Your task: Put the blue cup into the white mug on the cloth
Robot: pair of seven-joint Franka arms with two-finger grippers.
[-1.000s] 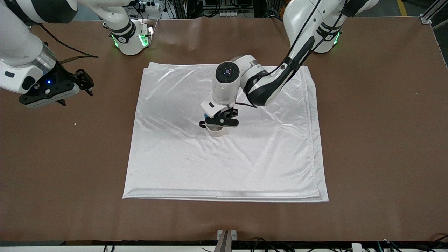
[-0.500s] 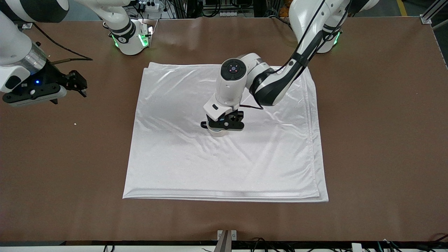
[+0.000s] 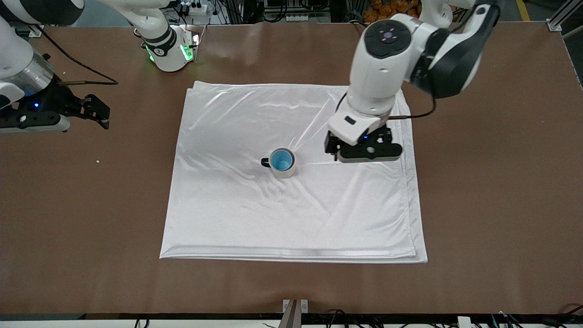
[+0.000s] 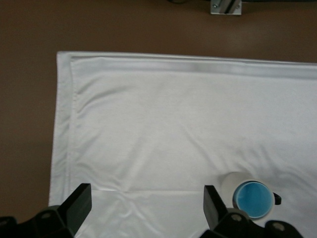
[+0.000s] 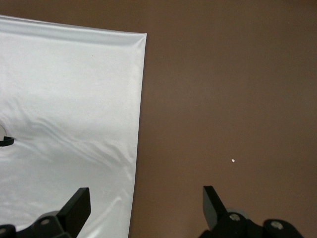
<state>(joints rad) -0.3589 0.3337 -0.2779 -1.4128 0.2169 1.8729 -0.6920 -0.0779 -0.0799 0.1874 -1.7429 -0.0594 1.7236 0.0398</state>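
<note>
The blue cup sits inside the white mug, which stands upright in the middle of the cloth, its black handle toward the right arm's end. Both show in the left wrist view, the cup nested in the mug. My left gripper is open and empty, raised over the cloth toward the left arm's end, apart from the mug. My right gripper is open and empty over bare table off the cloth's edge. In the right wrist view only the mug's handle shows.
The brown table surrounds the cloth. A small white crumb lies on the table near the right gripper. A metal bracket sits at the table's front edge.
My left gripper let go of the blue cup in the mug, then rose and moved away toward the left arm's end. My right gripper drifted slightly toward its own end of the table.
</note>
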